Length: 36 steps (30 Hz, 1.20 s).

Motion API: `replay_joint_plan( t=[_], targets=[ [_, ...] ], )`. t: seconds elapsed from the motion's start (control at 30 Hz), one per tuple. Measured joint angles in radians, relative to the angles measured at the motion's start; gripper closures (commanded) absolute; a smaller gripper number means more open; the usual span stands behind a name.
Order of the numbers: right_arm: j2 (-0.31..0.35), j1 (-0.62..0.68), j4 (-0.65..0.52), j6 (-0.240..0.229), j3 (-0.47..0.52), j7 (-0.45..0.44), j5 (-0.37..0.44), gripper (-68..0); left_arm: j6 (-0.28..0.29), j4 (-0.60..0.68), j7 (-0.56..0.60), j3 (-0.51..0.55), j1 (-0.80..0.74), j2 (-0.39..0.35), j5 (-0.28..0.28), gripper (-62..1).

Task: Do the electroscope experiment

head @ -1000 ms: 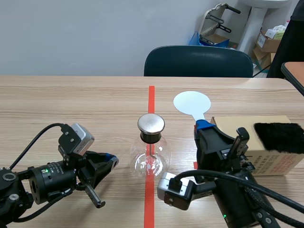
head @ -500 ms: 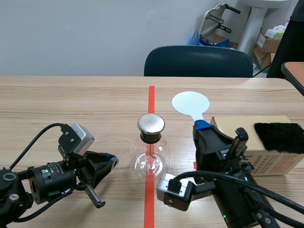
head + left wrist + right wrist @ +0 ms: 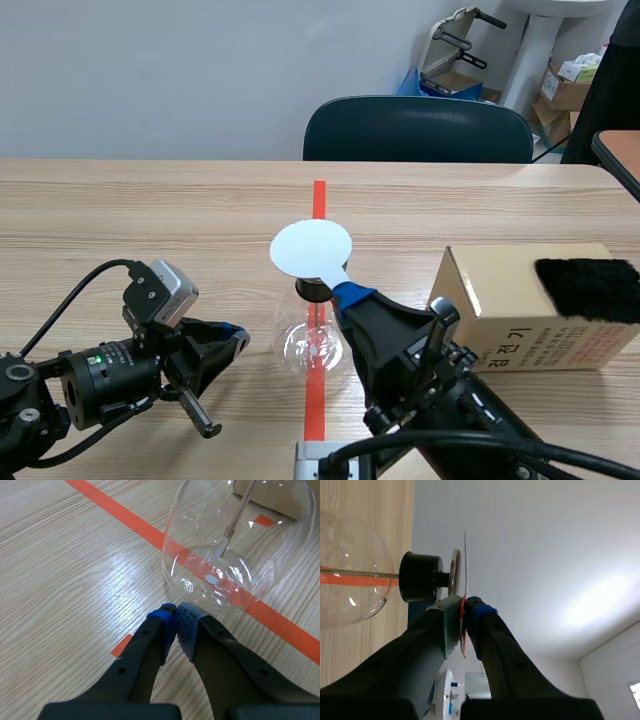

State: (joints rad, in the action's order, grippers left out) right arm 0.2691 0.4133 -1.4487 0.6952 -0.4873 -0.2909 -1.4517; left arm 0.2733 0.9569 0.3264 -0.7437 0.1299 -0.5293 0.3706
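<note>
Electroscope (image 3: 312, 345) is standing upright near the middle of the table (image 3: 150, 215), its clear glass bulb (image 3: 240, 545) sitting on the orange-red tape line (image 3: 319, 195). Thin leaf rod is hanging inside it, and a black stopper (image 3: 417, 576) is carrying the metal cap (image 3: 455, 575). White disc (image 3: 311, 248) is hovering flat over that cap. From the right wrist it is showing edge-on, just beside the cap, and contact cannot be told. Right gripper (image 3: 464, 615) is pinching the disc's narrow handle between its pads, reaching in from the near right. Left gripper (image 3: 176, 625) is resting low just beside the bulb's foot, pads pressed together on nothing. Judging handling: the bulb is looking light, smooth and breakable, apt to roll or slide if nudged, so any steadying is best taken at the stopper neck rather than the glass. The disc is looking thin and featherweight — hold it by the handle only. Off to the right a cardboard box (image 3: 500, 310) is lying with a black fur patch (image 3: 588, 290) on top — beyond the table's far edge, a dark chair (image 3: 418, 130)
</note>
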Motion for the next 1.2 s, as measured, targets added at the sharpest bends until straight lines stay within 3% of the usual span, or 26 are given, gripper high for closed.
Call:
replay_joint_plan(
  t=[0.17, 0.7, 0.9, 1.2],
  targets=[
    [0.000, 0.000, 0.000, 0.000, 0.000, -0.042, 0.000, -1.1, 0.000, 0.000, 0.000, 0.000, 0.000, 0.000, 0.000, -4.2],
    [0.000, 0.000, 0.000, 0.000, 0.000, -0.042, 0.000, -1.1, 0.000, 0.000, 0.000, 0.000, 0.000, 0.000, 0.000, -4.2],
    [0.000, 0.000, 0.000, 0.000, 0.001, 0.039, 0.000, -1.1, 0.000, 0.000, 0.000, 0.000, 0.000, 0.000, 0.000, -4.2],
    [0.000, 0.000, 0.000, 0.000, 0.001, 0.280, 0.000, -1.1, 0.000, 0.000, 0.000, 0.000, 0.000, 0.000, 0.000, -4.2]
  ],
)
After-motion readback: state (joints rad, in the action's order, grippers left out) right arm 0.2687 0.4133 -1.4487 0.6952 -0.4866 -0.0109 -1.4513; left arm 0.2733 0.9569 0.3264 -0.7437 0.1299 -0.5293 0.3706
